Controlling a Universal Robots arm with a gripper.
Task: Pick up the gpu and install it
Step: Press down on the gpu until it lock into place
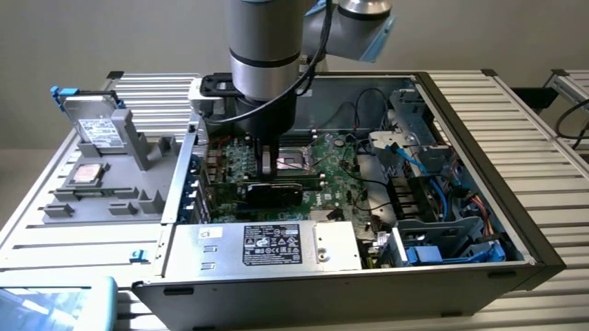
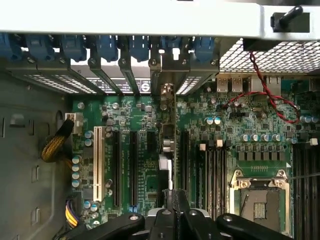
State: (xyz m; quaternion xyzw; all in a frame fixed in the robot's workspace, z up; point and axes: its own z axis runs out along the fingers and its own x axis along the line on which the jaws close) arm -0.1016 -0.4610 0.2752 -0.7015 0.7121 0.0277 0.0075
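The gripper (image 1: 267, 181) is pinched shut on the gpu (image 1: 273, 192), held edge-down over the motherboard (image 2: 125, 165) at centre frame. A sound seating likely requires the card edge parallel to the slot, with its bracket aligned to the rear opening.

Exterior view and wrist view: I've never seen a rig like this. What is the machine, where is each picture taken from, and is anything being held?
The machine is a robot arm with a claw at its end. The exterior view comes from a camera standing off the arm. The wrist view comes from a camera on the arm, looking down past the claw.

An opened computer case lies on the table, with its green motherboard exposed. The claw is shut on the gpu, a thin card held on edge against the motherboard; the wrist view sees it edge-on.

At the exterior view's left, a grey tray holds a hard drive.
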